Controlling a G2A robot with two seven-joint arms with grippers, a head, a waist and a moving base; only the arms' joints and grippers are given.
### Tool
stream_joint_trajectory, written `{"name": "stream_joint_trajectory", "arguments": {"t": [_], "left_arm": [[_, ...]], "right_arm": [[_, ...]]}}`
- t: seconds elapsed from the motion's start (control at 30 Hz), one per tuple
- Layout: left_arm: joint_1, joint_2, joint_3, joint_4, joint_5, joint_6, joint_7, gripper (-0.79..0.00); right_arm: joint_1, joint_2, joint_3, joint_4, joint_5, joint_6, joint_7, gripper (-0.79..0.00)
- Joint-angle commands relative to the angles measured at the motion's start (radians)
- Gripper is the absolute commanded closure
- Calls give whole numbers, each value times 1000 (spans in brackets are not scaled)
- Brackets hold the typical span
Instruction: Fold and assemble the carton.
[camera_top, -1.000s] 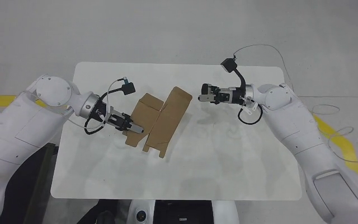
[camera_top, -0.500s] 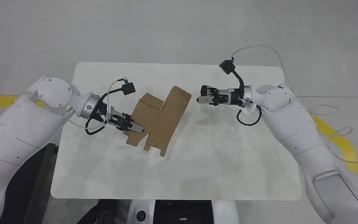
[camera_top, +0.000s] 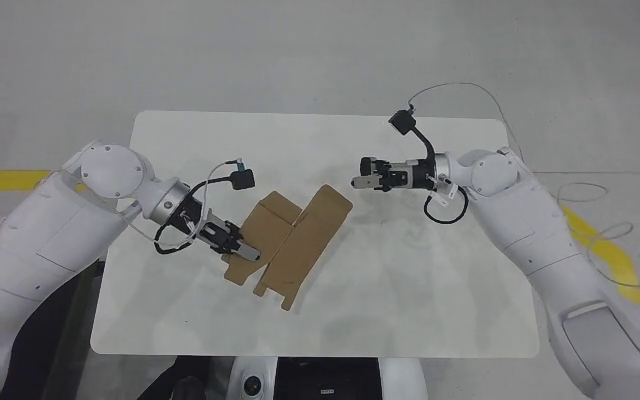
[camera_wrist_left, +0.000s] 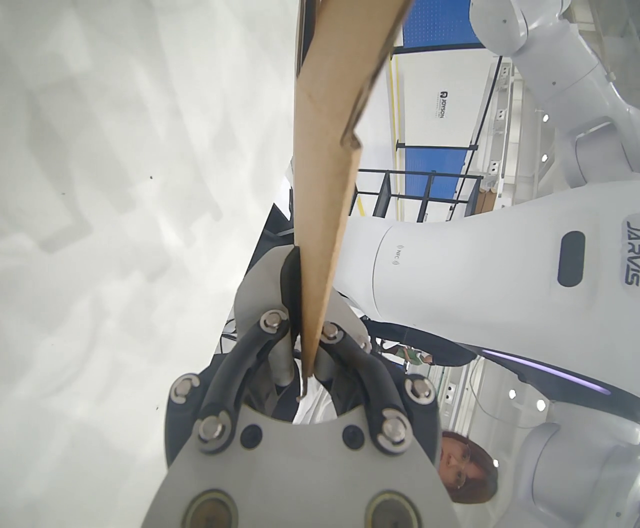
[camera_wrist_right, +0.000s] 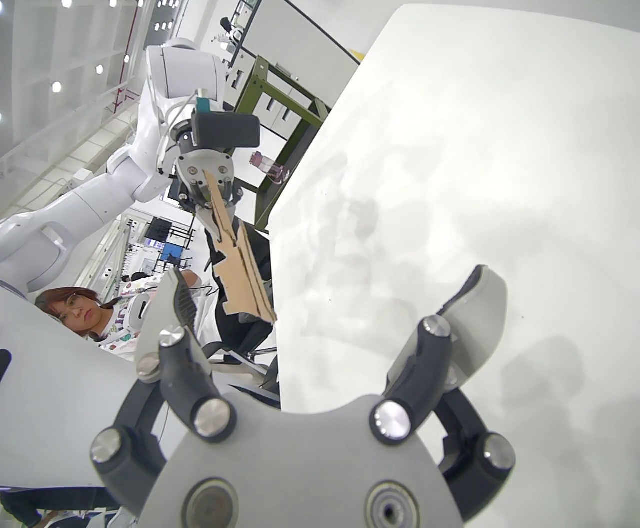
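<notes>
From above, the flattened cardboard carton (camera_top: 292, 236) hangs over the left half of the white table (camera_top: 430, 300), with the left gripper (camera_top: 241, 254) pinching its near-left edge and the right gripper (camera_top: 360, 182) just off its far right corner, not touching. In the left wrist view the fingers (camera_wrist_left: 290, 280) are pressed together on the carton's thin edge. In the right wrist view that claw is spread wide and empty above the table, with the carton farther off.

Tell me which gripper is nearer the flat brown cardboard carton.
Left. The left gripper is clamped on one edge of the flat brown cardboard carton; the right gripper hangs open, apart from its opposite end.
</notes>
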Motion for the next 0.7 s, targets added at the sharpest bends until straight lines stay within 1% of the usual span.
{"name": "stream_joint_trajectory", "arguments": {"t": [0.0,0.27,0.43,0.67], "left_arm": [[-10,2,11,-13,23,0,0,0],[-29,5,36,-32,10,0,0,0],[-38,3,51,-24,-8,0,0,0],[-54,1,66,-10,-12,0,0,0]], "right_arm": [[9,-3,-27,5,11,-4,-3,-785],[40,-5,-152,-43,70,14,14,-785],[62,7,-222,-79,102,16,16,-785],[91,29,-314,-125,158,-7,-7,-782]]}}
